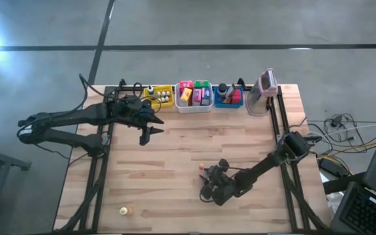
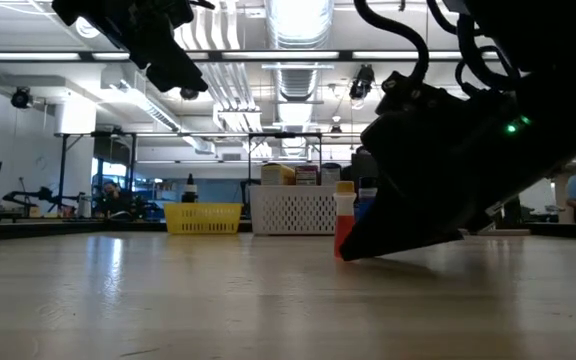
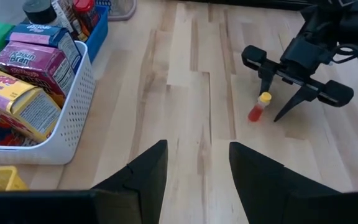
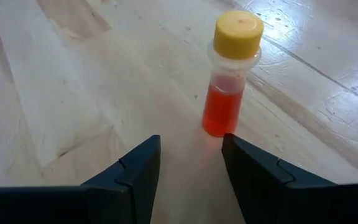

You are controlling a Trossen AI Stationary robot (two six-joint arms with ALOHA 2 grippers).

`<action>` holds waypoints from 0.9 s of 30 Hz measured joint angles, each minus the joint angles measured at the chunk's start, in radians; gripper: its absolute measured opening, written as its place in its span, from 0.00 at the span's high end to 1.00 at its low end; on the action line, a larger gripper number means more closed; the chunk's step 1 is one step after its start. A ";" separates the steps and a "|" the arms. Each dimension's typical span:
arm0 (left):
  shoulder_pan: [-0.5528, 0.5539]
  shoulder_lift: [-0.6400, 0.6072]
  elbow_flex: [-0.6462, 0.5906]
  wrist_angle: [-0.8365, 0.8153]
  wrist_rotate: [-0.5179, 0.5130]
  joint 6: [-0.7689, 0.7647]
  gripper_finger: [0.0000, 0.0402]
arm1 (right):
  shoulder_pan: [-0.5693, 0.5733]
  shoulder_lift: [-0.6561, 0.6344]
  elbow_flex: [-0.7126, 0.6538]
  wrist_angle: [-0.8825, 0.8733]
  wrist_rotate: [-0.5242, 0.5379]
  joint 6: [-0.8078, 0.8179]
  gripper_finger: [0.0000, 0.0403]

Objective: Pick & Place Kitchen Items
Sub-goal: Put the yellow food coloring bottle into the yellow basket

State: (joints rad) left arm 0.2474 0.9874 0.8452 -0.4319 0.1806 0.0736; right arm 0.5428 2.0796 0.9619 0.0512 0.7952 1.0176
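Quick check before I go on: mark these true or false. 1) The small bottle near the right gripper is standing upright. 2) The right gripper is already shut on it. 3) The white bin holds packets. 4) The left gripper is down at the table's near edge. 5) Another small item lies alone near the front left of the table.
1) True: the yellow-capped bottle stands upright on the table.
2) False: the right gripper is open, its fingers apart and the bottle just ahead of them.
3) True: the white bin is full of coloured packets.
4) False: the left gripper hangs near the bins, open.
5) True: a small pale item lies there alone.
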 joint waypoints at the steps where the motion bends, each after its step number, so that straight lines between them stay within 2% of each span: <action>1: 0.000 0.000 0.000 0.001 0.000 0.000 0.56 | -0.004 0.000 0.002 -0.004 0.005 0.001 0.57; 11: 0.000 0.000 0.000 0.002 0.000 -0.005 0.56 | -0.026 0.002 0.008 -0.030 0.040 0.023 0.61; 20: 0.000 0.000 0.000 0.001 0.000 -0.007 0.56 | -0.046 0.002 0.011 -0.026 0.042 0.018 0.59; 27: 0.000 0.000 0.000 0.001 0.001 -0.014 0.56 | -0.047 0.002 0.011 -0.026 0.049 0.007 0.67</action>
State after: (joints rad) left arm 0.2474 0.9874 0.8452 -0.4305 0.1814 0.0593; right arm 0.4953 2.0819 0.9726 0.0254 0.8443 1.0242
